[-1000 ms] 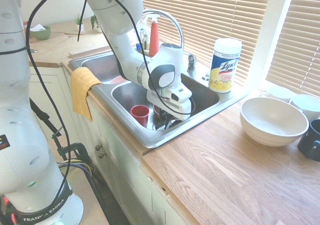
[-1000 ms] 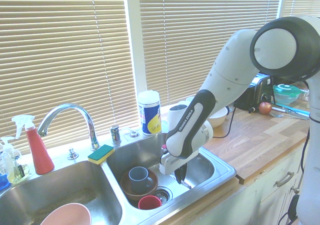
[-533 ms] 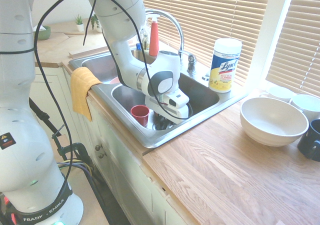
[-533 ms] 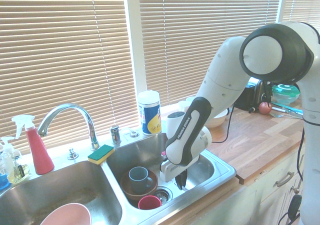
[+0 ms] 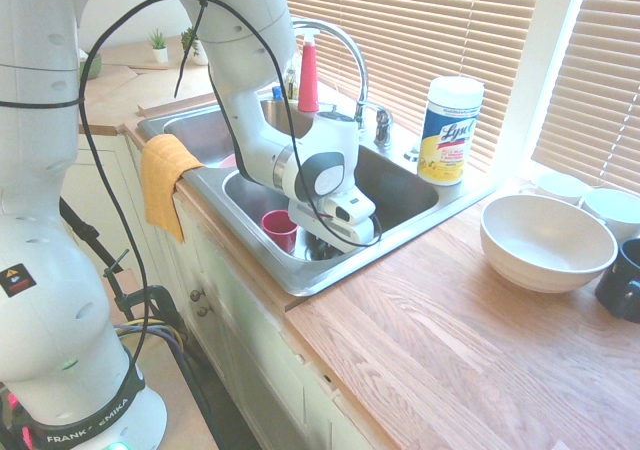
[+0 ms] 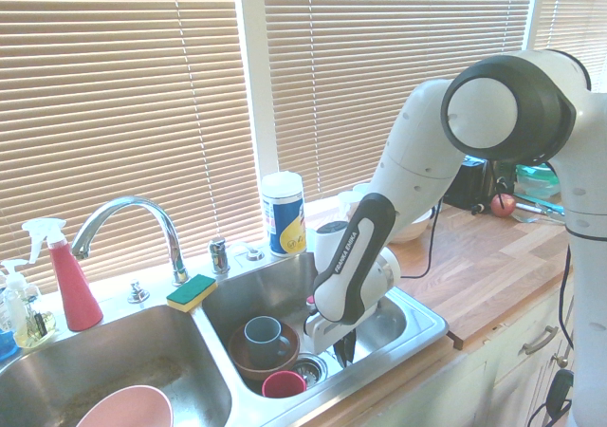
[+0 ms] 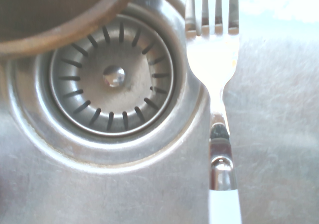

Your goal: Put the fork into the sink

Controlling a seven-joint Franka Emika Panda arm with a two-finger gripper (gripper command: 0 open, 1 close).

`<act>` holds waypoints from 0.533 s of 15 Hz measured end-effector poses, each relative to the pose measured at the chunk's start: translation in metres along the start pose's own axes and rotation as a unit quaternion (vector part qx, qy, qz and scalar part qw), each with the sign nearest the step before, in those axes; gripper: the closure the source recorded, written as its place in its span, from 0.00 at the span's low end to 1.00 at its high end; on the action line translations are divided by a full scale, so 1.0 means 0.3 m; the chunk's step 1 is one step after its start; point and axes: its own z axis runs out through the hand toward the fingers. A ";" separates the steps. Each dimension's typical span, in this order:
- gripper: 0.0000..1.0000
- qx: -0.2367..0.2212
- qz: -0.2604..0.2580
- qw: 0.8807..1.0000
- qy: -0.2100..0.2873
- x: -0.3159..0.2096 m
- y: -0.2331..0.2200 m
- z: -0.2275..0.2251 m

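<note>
1. In the wrist view, the fork (image 7: 213,64) is being seen very close up, right of the middle. Its silver tines are reaching the top edge and its white handle is running off the bottom edge. It is probably being carried tines-first so it can be laid flat on the metal floor.

2. Just beside the fork, left of the middle, the round drain strainer (image 7: 113,77) is being shown. The rim of a brown bowl (image 7: 60,20) is filling the upper left corner.

3. In the first exterior view, the gripper (image 5: 322,242) is being pointed straight down, low inside the near basin of the sink (image 5: 395,238), at the middle of the frame. Its fingers are being pressed together, and the fork seems to be pinched between them, though the fork itself is too hidden to be made out in the outside views.

4. A red cup (image 5: 279,229) is being left standing just to the left of the gripper. The fork is likely being brought down beside it so nothing gets knocked.

5. In the second exterior view, a blue cup (image 6: 263,334) is being kept inside the brown bowl, left of the gripper.

6. Farther back, a green and yellow sponge (image 6: 192,291) is resting on the sink's back rim, and the curved tap (image 6: 128,220) is being seen at the left.

7. Farthest away, a tub of wipes (image 5: 449,130) is standing by the window blinds.

8. The task is thought to be nearly done: the fork only needs to be let go.
</note>
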 end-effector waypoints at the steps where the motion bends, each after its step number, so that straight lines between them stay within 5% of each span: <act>1: 0.00 -0.001 0.001 1.000 -0.001 -0.001 0.000 0.004; 8: 0.00 0.003 0.009 1.000 0.002 0.006 0.002 -0.009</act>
